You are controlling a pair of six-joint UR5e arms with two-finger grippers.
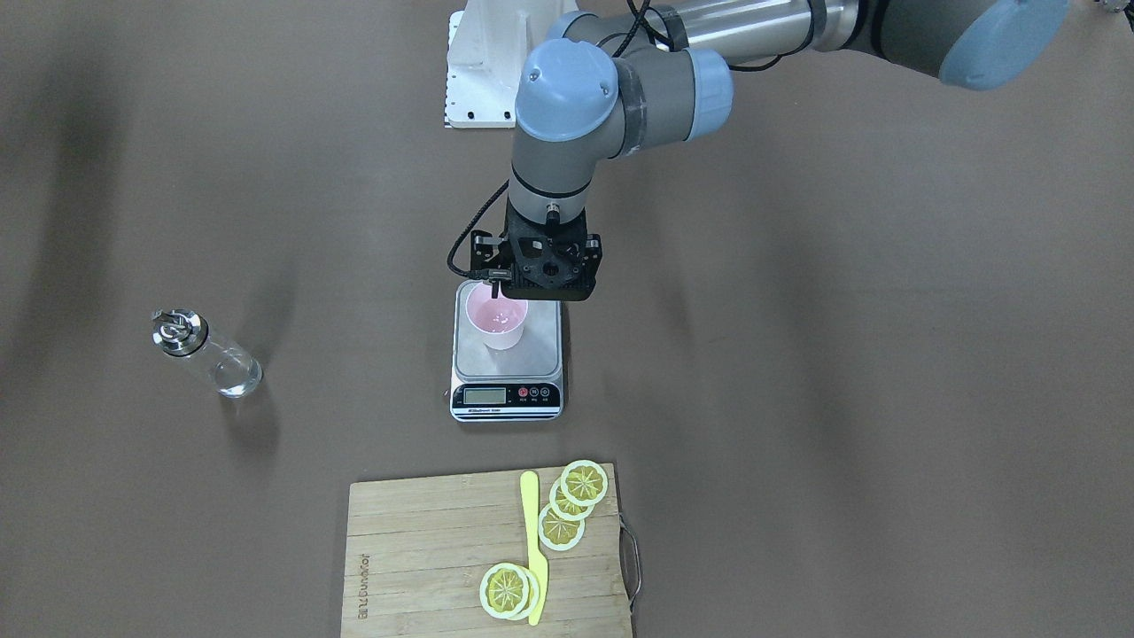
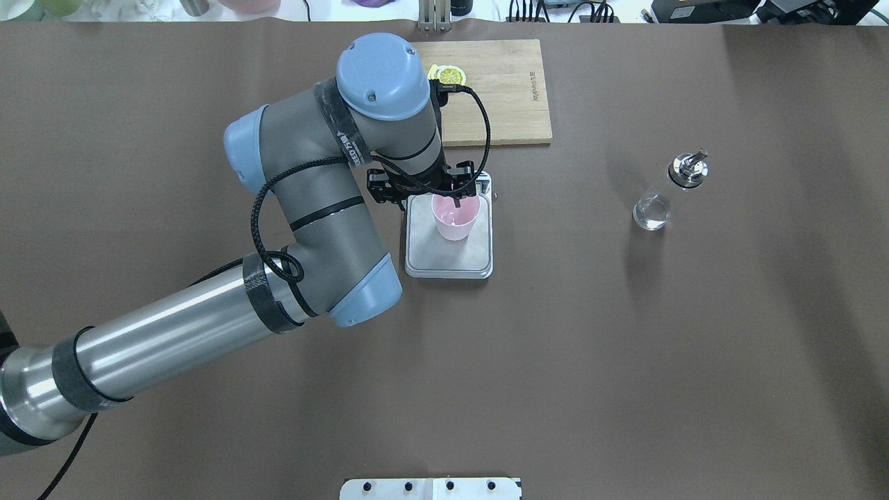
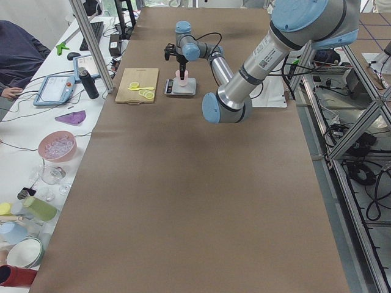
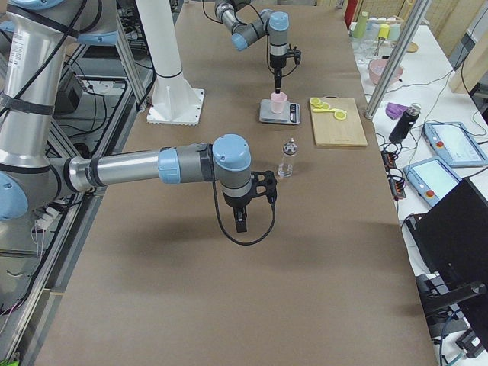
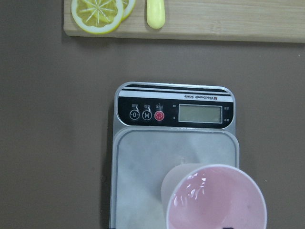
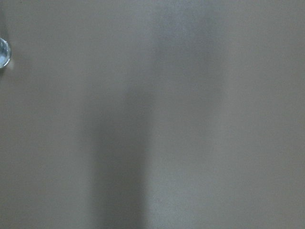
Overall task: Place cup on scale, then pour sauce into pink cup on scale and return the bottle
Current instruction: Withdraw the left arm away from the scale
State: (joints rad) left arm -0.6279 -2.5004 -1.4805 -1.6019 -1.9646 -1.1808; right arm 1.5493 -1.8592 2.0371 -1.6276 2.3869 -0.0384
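Note:
The pale pink cup (image 1: 500, 323) stands upright on the silver platform of the scale (image 1: 532, 359), toward its robot-side half; it also shows in the overhead view (image 2: 455, 219) and the left wrist view (image 5: 217, 200). My left gripper (image 2: 425, 196) hangs over the cup, open, with one fingertip (image 1: 496, 285) dipping just inside the rim. The clear glass bottle (image 1: 208, 354) with its metal spout stands alone on my right side (image 2: 663, 194), holding clear liquid. My right gripper (image 4: 241, 223) hovers above the table short of the bottle; I cannot tell whether it is open or shut.
A bamboo cutting board (image 1: 425, 549) lies beyond the scale, carrying lemon slices (image 1: 580, 483) and a yellow knife (image 1: 532, 540). The scale's display (image 5: 200, 113) shows no readable digits. A white base plate (image 1: 474, 71) sits at the robot's side. The operators' bench (image 3: 58, 146) is cluttered.

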